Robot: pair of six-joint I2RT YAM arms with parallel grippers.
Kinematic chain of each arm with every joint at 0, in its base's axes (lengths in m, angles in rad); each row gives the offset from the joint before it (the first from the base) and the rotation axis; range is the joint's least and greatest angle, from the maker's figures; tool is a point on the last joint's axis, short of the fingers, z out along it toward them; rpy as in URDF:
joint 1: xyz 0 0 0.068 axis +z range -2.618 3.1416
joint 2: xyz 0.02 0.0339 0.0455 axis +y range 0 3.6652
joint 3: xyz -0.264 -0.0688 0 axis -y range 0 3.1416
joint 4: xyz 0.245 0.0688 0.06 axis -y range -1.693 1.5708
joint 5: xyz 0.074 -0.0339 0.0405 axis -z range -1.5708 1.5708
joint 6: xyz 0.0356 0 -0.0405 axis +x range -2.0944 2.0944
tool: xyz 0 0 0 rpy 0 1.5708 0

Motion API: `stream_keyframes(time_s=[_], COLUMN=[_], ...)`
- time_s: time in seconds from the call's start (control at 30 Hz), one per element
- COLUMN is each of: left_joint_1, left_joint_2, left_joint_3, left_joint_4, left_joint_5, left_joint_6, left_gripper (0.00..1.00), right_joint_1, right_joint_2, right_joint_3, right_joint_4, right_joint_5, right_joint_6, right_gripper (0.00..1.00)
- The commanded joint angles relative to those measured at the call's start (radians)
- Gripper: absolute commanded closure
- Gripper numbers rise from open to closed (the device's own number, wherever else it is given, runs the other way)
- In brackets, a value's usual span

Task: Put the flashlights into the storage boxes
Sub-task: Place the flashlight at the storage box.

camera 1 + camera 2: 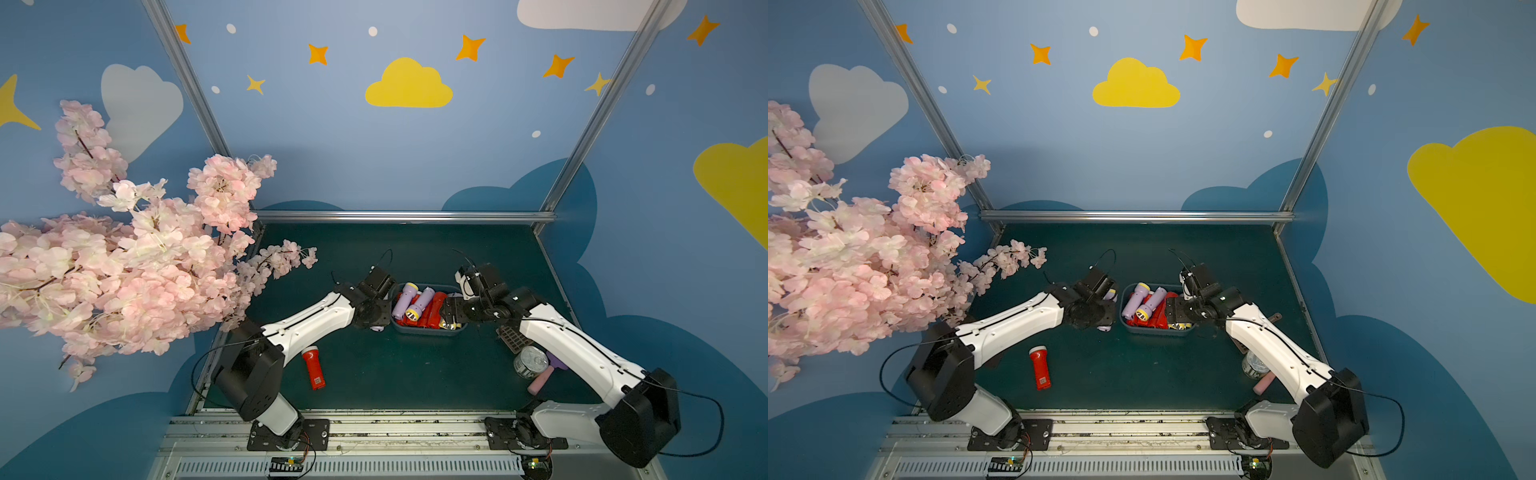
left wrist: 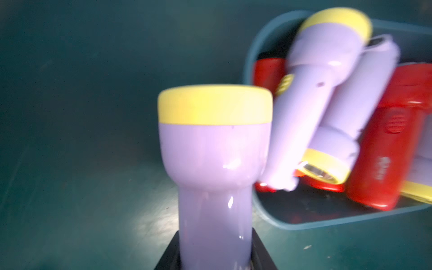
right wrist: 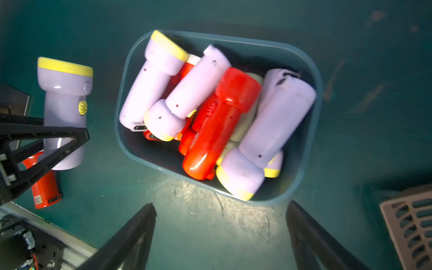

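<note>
Left pincer (image 2: 215,254) clamps a lilac flashlight (image 2: 214,149) by its handle, at nine o'clock of the bin (image 1: 428,331).
Right pincer (image 3: 220,204) gapes empty above the heaped bin. Probably light, hard, slippery; grip the straight handle. Red flashlight (image 1: 312,368) lies on the counter (image 1: 374,374), eight o'clock.

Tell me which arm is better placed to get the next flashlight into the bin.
Left. The left pincer is shut on a lilac flashlight right beside the bin; the right pincer hangs open and empty above it.
</note>
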Motion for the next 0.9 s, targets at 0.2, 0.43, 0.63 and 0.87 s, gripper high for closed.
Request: stream_keyframes(time_s=[0.2, 0.43, 0.63, 0.87], left_joint_1=[-0.093, -0.14, -0.154, -0.163], left_joint_2=[0.197, 0.349, 0.428, 0.442], left_joint_3=[0.279, 0.435, 0.493, 0.494], left_joint_4=[-0.062, -0.082, -0.087, -0.087], left_joint_5=[0.0, 0.024, 0.047, 0.059], left_joint_6=[0.081, 0.105, 0.11, 0.095], left_gripper=[0.74, 0.74, 0.74, 0.73], right_joint_1=[-0.079, -0.125, -0.157, -0.18], right_joint_2=[-0.094, -0.144, -0.164, -0.166], right_joint_3=[-0.049, -0.07, -0.089, -0.102], right_joint_4=[-0.034, -0.054, -0.059, -0.051], right_joint_5=[-0.024, -0.034, -0.052, -0.072], right_joint_6=[0.002, -0.012, -0.019, -0.021], right_gripper=[0.12, 0.12, 0.12, 0.12])
